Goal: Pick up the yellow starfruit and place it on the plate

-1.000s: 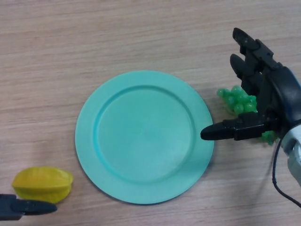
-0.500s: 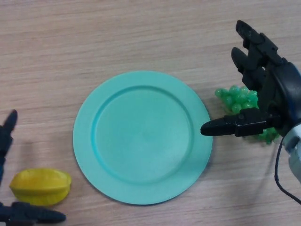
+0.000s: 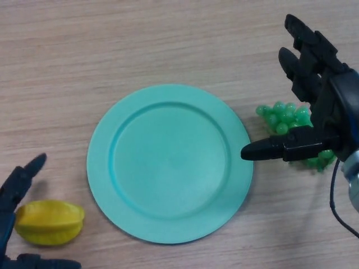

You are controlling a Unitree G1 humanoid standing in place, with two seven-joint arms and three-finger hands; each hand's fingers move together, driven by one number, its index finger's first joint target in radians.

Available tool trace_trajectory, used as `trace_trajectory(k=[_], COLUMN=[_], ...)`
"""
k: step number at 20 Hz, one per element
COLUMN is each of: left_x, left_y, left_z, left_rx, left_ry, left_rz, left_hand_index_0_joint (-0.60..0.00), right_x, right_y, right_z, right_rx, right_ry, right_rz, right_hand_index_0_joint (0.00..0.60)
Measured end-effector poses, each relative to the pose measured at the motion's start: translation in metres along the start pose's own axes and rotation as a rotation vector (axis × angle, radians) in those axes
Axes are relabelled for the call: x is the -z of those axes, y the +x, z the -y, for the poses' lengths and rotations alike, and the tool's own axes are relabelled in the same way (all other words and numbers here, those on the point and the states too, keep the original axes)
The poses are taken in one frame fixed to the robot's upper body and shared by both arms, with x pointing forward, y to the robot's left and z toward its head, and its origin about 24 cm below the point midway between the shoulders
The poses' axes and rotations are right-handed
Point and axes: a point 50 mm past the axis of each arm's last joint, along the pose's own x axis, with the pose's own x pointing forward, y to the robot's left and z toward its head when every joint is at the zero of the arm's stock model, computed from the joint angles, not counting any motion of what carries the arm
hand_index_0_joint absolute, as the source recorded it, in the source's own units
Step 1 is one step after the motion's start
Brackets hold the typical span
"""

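One view only, from the head camera, looking down on a wooden table (image 3: 168, 39). The yellow starfruit (image 3: 49, 222) lies on the table near the lower left corner, clear of the teal plate (image 3: 169, 162), which sits in the middle with nothing on it. A strip of bare wood separates the fruit from the plate's left rim.

The left hand (image 3: 14, 193) comes in at the lower left edge and brackets the starfruit without closing on it. Its fingers (image 3: 23, 178) stretch straight up and to the right, above and just left of the fruit, and its thumb (image 3: 47, 261) lies along the bottom edge just below the fruit. The hand is spread, the fruit lying in the gap between thumb and fingers; whether any part of the hand touches the fruit cannot be told.

The right hand (image 3: 331, 112) hangs at the right edge, also spread, fingers pointing up and away, thumb (image 3: 277, 149) reaching left toward the plate's right rim, its tip just over it. Behind this hand a bunch of green grapes (image 3: 283, 116) rests on the table just right of the plate, partly covered by the hand.
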Motion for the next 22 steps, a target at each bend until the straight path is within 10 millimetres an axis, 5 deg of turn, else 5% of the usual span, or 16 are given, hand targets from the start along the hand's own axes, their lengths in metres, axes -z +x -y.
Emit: trace_trajectory(k=[1, 11, 18, 22], left_x=[0.001, -0.002, -0.064, -0.09], left_y=[0.0, -0.004, -0.007, 0.006], left_z=[0.001, -0.012, -0.031, 0.005], left_rx=[0.003, -0.031, 0.097, 0.18], left_ry=[0.009, -0.03, -0.046, -0.12], left_rz=[-0.004, -0.114, 0.045, 0.094], left_hand_index_0_joint=[-0.6, -0.6, -0.6, -0.6], right_x=[0.0, -0.004, -0.006, -0.008], right_y=[0.0, -0.004, -0.006, -0.012], right_z=[0.0, 0.006, 0.008, 0.008], right_rx=[0.0, 0.015, 0.038, 0.034], right_ry=[0.0, 0.026, 0.02, 0.044], right_rz=[0.0, 0.004, 0.011, 0.024], right_hand_index_0_joint=[0.0, 0.0, 0.0, 0.0])
